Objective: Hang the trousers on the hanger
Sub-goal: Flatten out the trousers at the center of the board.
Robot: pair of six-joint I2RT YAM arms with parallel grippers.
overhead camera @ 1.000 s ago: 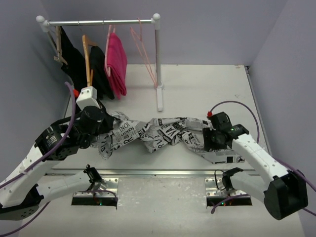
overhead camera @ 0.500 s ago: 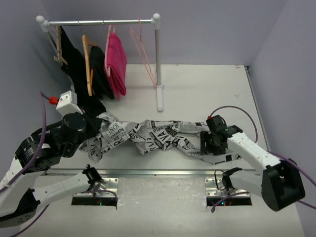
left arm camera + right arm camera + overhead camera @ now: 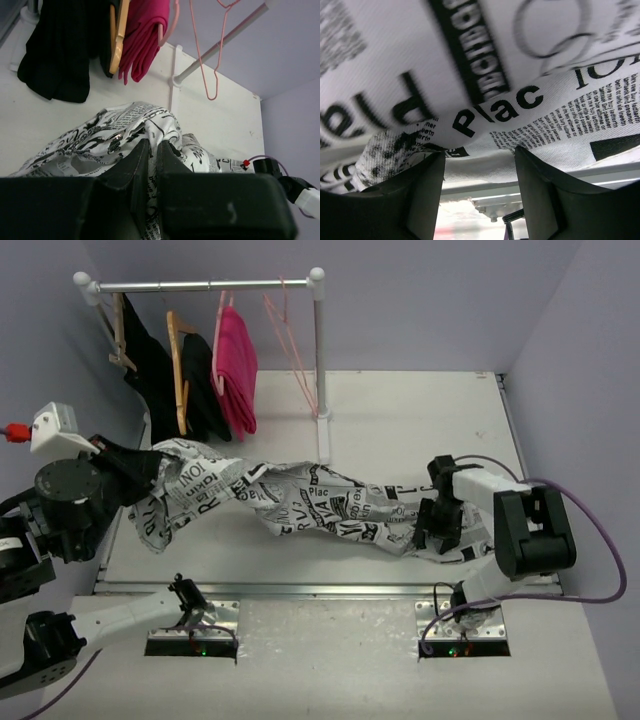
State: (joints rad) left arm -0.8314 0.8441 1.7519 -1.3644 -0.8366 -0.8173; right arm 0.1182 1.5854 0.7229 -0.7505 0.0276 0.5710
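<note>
The newspaper-print trousers lie stretched across the table from left to right. My left gripper is shut on their left end and holds it raised off the table; in the left wrist view the jaws pinch a fold of the printed fabric. My right gripper is open at the trousers' right end; in the right wrist view its fingers stand wide apart with the fabric lying across their tips. The thin pink hanger hangs bare on the rail, also in the left wrist view.
A clothes rack stands at the back, with a rail and a white post. On it hang black garments on wooden hangers and a pink garment. Walls close in on the left and right. A metal strip edges the table front.
My left arm has swung left and up with the trousers' end, pulling the fabric out longer. My right wrist has turned and moved down at the other end.
</note>
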